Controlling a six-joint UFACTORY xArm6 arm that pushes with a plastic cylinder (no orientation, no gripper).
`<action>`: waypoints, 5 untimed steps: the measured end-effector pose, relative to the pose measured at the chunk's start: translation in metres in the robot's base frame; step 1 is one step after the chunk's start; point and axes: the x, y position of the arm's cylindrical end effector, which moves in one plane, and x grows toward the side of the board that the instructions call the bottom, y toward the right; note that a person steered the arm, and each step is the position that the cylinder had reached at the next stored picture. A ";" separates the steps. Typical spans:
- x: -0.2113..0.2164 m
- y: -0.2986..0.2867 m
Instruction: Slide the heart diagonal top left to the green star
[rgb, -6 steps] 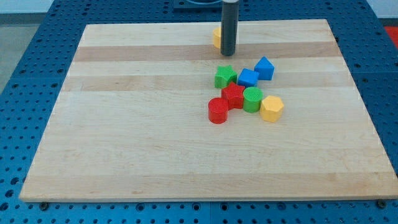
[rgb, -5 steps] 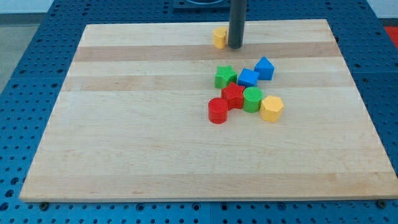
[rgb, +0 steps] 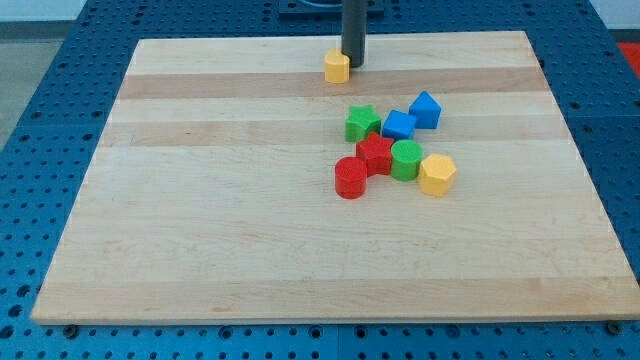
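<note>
A small yellow heart block (rgb: 337, 67) lies near the top edge of the wooden board, up and left of the green star (rgb: 362, 123). My tip (rgb: 353, 64) is at the heart's upper right side, touching or nearly touching it. The green star sits at the upper left of a cluster of blocks in the middle of the board.
The cluster holds a blue block (rgb: 399, 125), a blue triangular block (rgb: 425, 109), a red star-like block (rgb: 375, 153), a red cylinder (rgb: 351, 178), a green cylinder (rgb: 406, 159) and a yellow hexagon (rgb: 436, 174). The board's top edge (rgb: 240, 41) is close behind the heart.
My tip went right around the heart, then moved back left behind it. The heart has slid a little to the left and slightly down. The cluster has not moved.
</note>
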 end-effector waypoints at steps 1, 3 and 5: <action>-0.008 -0.001; -0.009 -0.039; 0.026 -0.052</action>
